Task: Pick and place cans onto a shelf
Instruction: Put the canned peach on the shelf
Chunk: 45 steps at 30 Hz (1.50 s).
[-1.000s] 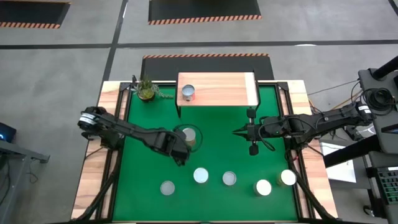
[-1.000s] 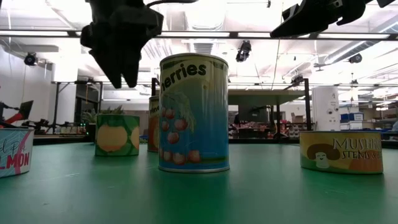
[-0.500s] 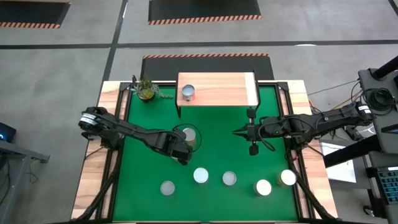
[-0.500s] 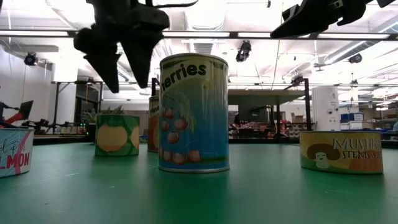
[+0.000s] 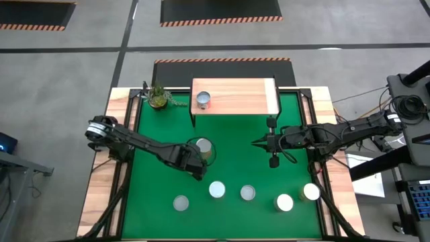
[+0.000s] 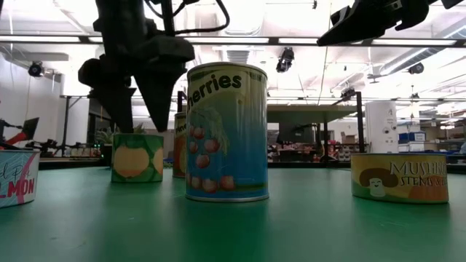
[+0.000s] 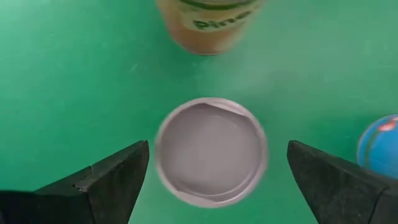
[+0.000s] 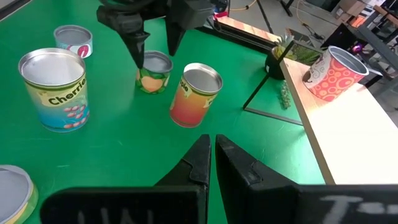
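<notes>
My left gripper [image 5: 195,163] is open and points down over a short green-and-yellow can [image 6: 137,156] that stands on its base on the green table. In the left wrist view its silver top [image 7: 211,151] lies between the two fingers, which stand apart from its sides. A tan can [image 5: 205,148] stands just beyond it. One red-patterned can [image 5: 203,99] stands on the wooden shelf [image 5: 235,96]. My right gripper [image 5: 259,142] is shut and empty, held above the table's right half.
A tall cherries can [image 6: 227,131], a mushroom can [image 6: 399,177] and a salmon can [image 6: 14,178] stand along the table's near side with others [image 5: 285,202]. A potted plant [image 5: 159,97] stands at the far left, beside the shelf.
My left gripper has opened its fingers and gone down toward the short green-and-yellow can, its fingertips now close above the can's top. The cans and my right arm have kept still.
</notes>
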### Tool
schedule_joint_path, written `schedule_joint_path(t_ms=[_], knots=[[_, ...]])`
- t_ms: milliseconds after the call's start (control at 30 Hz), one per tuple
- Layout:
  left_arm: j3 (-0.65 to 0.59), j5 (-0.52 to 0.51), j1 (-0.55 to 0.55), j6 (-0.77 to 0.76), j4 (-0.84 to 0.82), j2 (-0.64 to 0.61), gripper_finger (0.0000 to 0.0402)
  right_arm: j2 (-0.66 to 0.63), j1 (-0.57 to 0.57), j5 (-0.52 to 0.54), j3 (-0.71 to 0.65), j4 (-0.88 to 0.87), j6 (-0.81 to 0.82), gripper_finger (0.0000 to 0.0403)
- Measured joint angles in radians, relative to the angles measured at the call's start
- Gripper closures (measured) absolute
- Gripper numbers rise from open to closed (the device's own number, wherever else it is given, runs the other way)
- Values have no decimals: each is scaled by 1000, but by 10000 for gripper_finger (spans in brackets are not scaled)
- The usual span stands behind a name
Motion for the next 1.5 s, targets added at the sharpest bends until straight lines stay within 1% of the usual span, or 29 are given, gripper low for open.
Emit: schedule_joint_path(t_ms=[200, 400, 500, 733, 800, 900, 1033, 1167, 1233, 1367, 1500], knots=[[-35, -2, 0, -7, 20, 1, 38, 0, 0, 0, 0, -1, 0, 390], [-86, -2, 0, -20, 97, 1, 42, 0, 0, 0, 0, -1, 0, 390], [-91, -2, 0, -21, 107, 1, 57, 0, 0, 0, 0, -1, 0, 390], [-91, -2, 0, -24, 107, 1, 118, 0, 0, 0, 0, -1, -1, 390], [-90, 0, 0, -24, 106, 1, 127, 0, 0, 0, 0, -1, -1, 390], [-62, 32, 0, -13, 80, 2, 125, 0, 0, 0, 0, -1, 0, 390], [60, 83, -1, 69, -17, 2, 110, 0, 0, 0, 0, -1, 0, 390], [256, 87, 4, 213, -173, 2, 106, 0, 0, 0, 0, -1, -1, 390], [367, 72, 19, 305, -243, 2, 106, 0, 0, 0, 0, -1, -1, 390], [567, 0, 86, 481, -311, 2, 105, 0, 0, 0, 0, -1, -1, 390], [723, -15, 193, 639, -311, 1, 107, 0, 0, 0, 0, -1, -1, 390]])
